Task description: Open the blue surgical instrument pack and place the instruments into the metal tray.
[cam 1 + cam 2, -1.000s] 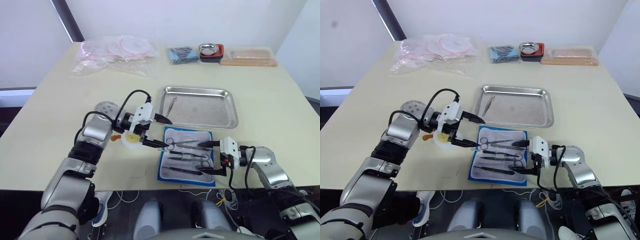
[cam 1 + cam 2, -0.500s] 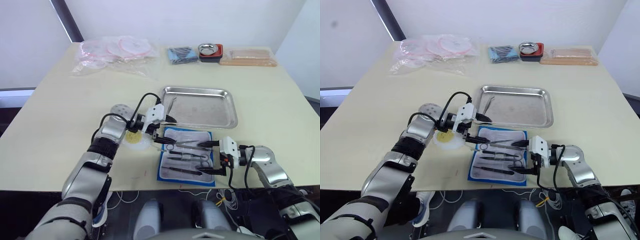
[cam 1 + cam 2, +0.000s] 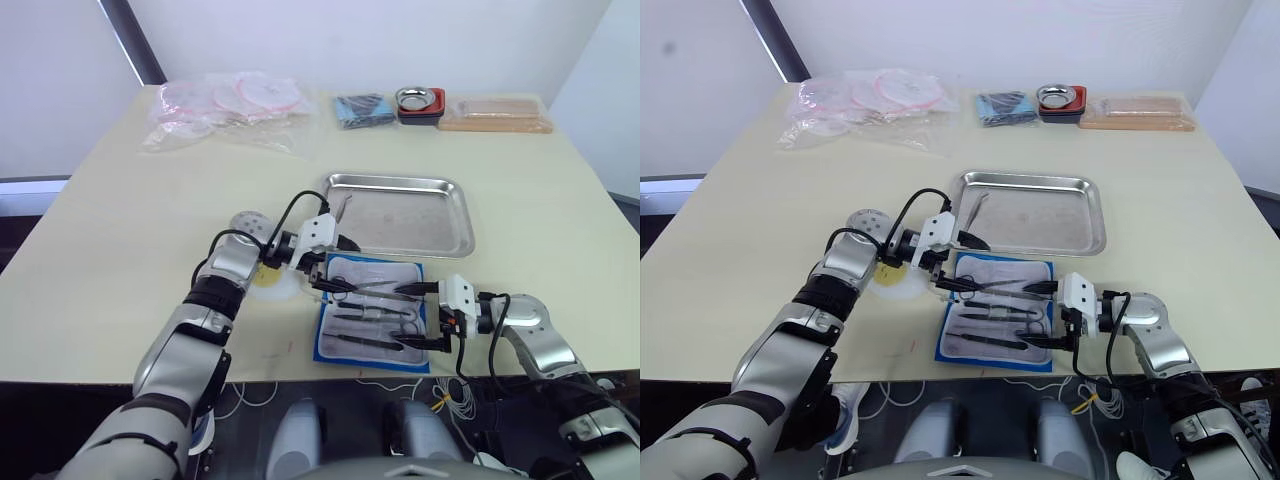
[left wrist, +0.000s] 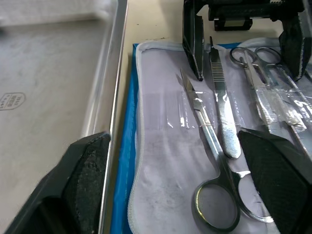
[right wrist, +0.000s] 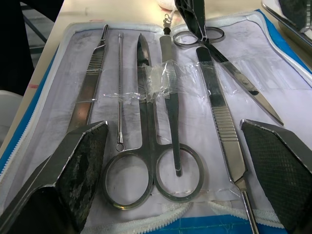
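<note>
From the head view, the blue pack (image 3: 373, 312) lay open just in front of the metal tray (image 3: 400, 214), between the left gripper (image 3: 338, 265) and the right gripper (image 3: 414, 317), both with fingers spread wide. In the left wrist view, scissors (image 4: 210, 146) and a flat handle (image 4: 222, 102) lay between its fingers on the pale lining, the tray beside. In the right wrist view, several instruments (image 5: 155, 122) lay taped between its fingers.

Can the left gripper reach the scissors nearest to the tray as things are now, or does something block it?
Probably yes. The left gripper is open, with its fingers on either side of the scissors, which lie uncovered on the opened blue surgical instrument pack. A clear strap over their blades may hold them down.
</note>
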You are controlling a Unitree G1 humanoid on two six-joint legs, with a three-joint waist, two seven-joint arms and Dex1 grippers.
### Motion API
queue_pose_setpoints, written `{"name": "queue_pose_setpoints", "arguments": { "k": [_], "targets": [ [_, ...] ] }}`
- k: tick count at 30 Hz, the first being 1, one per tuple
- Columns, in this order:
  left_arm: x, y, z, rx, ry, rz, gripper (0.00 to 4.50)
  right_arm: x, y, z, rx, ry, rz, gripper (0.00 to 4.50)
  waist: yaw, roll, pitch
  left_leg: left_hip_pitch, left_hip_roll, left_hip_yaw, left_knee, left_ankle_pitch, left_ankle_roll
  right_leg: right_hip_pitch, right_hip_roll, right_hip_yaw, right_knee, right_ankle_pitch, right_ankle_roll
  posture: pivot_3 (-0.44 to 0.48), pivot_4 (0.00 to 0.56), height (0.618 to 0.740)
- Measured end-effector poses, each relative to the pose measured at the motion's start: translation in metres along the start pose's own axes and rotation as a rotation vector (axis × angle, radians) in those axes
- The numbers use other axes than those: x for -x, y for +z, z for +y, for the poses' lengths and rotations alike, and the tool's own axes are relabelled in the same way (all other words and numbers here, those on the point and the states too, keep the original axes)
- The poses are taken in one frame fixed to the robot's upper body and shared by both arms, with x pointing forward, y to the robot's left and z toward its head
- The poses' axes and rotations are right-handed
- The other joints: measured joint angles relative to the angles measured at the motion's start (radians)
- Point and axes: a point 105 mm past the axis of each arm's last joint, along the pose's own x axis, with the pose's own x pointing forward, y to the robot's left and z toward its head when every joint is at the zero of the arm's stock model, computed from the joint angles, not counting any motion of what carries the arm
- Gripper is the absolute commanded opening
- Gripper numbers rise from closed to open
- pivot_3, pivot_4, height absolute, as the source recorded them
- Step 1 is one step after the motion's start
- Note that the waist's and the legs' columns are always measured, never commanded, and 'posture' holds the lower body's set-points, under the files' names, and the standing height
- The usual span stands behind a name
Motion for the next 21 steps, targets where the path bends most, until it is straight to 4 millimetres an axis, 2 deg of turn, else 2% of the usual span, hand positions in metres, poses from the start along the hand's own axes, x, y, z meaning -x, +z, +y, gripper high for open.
{"name": "queue_pose_setpoints", "arguments": {
  "k": [1, 2, 21],
  "targets": [
    [0.0001, 0.0003, -0.0001, 0.001, 0.000, -0.003, 2.86, 0.0000, 0.0000, 0.0000, 0.000, 0.000, 0.000, 4.50, 0.000, 0.000, 0.000, 0.000, 0.000, 0.000, 0.000, 0.000, 0.000, 0.000, 0.000, 0.000, 0.000, 0.000, 0.000, 0.000, 0.150, 0.740],
    [0.0002, 0.0004, -0.0001, 0.001, 0.000, -0.004, 2.69, -0.0001, 0.0000, 0.0000, 0.000, 0.000, 0.000, 4.50, 0.000, 0.000, 0.000, 0.000, 0.000, 0.000, 0.000, 0.000, 0.000, 0.000, 0.000, 0.000, 0.000, 0.000, 0.000, 0.000, 0.150, 0.740],
    [-0.0036, -0.0008, -0.0054, -0.036, -0.013, 0.031, 2.69, -0.0015, 0.0005, -0.0001, -0.002, -0.005, -0.006, 4.50, -0.010, 0.000, 0.000, 0.000, 0.000, -0.001, 0.000, 0.000, 0.000, 0.000, 0.000, 0.000, 0.000, 0.000, 0.000, 0.000, 0.150, 0.740]
  ]
}}
